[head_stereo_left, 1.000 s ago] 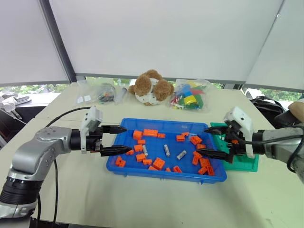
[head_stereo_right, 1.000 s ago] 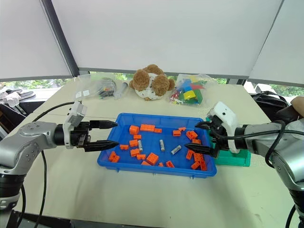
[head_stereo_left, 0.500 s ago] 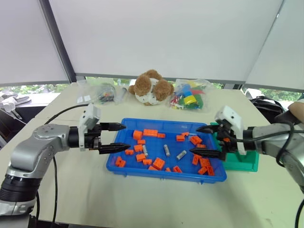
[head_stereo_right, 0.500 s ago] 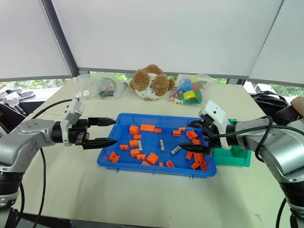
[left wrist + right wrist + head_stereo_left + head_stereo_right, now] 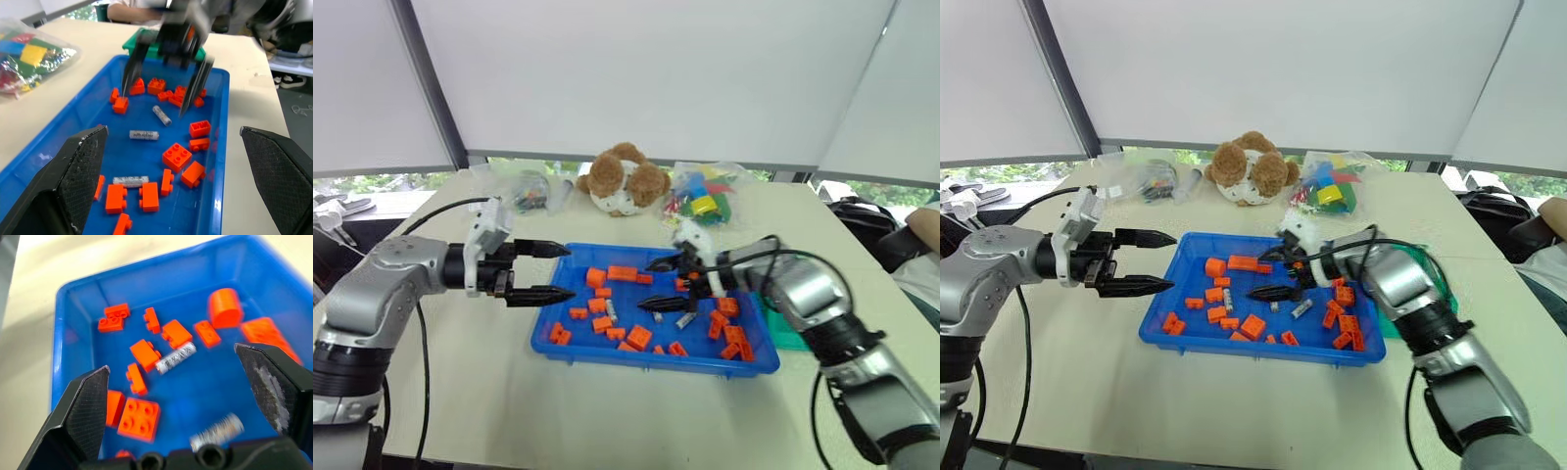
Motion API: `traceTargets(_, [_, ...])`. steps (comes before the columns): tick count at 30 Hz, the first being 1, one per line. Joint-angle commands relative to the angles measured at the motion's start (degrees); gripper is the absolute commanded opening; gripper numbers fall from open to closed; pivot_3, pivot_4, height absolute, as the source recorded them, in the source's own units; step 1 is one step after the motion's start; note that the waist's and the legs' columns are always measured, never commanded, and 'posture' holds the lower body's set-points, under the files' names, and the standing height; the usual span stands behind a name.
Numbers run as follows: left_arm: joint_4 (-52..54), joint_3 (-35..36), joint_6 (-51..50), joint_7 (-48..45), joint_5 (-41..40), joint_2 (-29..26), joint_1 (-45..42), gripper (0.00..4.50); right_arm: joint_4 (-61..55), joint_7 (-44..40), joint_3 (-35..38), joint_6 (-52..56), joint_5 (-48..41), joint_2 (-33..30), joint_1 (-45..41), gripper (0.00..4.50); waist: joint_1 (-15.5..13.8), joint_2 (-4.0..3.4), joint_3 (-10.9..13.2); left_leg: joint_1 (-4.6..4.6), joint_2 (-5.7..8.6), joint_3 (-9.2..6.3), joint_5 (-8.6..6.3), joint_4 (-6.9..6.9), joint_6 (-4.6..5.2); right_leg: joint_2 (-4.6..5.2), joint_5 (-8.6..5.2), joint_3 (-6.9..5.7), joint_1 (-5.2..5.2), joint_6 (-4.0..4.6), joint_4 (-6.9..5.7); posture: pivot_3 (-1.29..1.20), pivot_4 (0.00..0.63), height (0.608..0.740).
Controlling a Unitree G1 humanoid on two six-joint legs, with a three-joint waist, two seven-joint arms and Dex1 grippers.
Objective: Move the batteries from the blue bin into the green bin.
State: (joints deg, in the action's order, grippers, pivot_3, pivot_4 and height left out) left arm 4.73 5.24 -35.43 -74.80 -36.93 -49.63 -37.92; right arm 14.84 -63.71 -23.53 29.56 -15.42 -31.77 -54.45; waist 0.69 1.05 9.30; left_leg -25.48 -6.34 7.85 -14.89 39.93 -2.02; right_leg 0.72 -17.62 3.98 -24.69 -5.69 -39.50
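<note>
On the pale surface (image 5: 607,411) sat the blue bin (image 5: 607,352), batteries (image 5: 686,319) among orange bricks (image 5: 640,337). My right pincer (image 5: 658,285) hung wide open and empty over them; I judged one battery should sit squarely between the fingers. My left pincer (image 5: 546,271) gaped empty. The green bin (image 5: 783,338) waited beside.

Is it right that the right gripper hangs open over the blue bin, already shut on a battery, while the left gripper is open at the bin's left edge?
Not quite. The right gripper does hang over the blue bin, but the right wrist view shows its fingers wide apart with nothing between them; the batteries lie on the bin floor. The left gripper is open at the bin's left edge, as stated.
</note>
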Motion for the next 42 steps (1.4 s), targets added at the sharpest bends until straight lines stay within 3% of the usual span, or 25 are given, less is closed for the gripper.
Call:
traceTargets(1, [1.5, 2.4, -0.6, 0.4, -1.4, -1.5, -1.0, 4.50, 9.1, -2.3, -2.6, -9.6, 6.3, 3.3, -3.6, 4.48, 0.0, 0.00, 0.0, 0.00, 0.00, 0.00, 0.00, 0.00, -0.01, 0.00, 0.00, 0.00, 0.00, 0.00, 0.00, 0.00, 0.150, 0.704])
traceTargets(7, [3.9, 3.7, -2.6, 1.5, -3.4, -2.1, -0.4, 4.50, 24.4, -4.7, -4.8, -21.6, 13.9, 9.2, -7.8, 4.48, 0.2, -0.01, 0.0, 0.01, -0.02, 0.01, 0.03, -0.01, -0.04, 0.00, 0.00, -0.01, -0.02, 0.00, -0.07, 0.00, 0.150, 0.704])
traceTargets(20, [5.5, 3.6, -2.2, 2.4, -3.3, -2.7, 0.9, 4.50, 43.4, -6.2, -2.5, -32.3, 20.2, 17.3, -12.2, 4.48, 0.4, -0.01, 0.0, 0.01, -0.02, 0.02, 0.05, 0.00, -0.09, 0.00, 0.00, -0.02, -0.08, 0.00, -0.22, 0.00, 0.150, 0.704])
traceTargets(42, [9.8, 3.8, -1.6, 4.1, -2.7, -4.8, 5.8, 4.50, 53.1, -4.2, 1.7, -36.2, 25.6, 22.3, -14.8, 4.48, 0.4, -0.01, 0.0, 0.08, -0.02, 0.03, 0.09, 0.00, -0.17, 0.00, -0.01, -0.03, -0.16, 0.02, -0.49, 0.00, 0.150, 0.704])
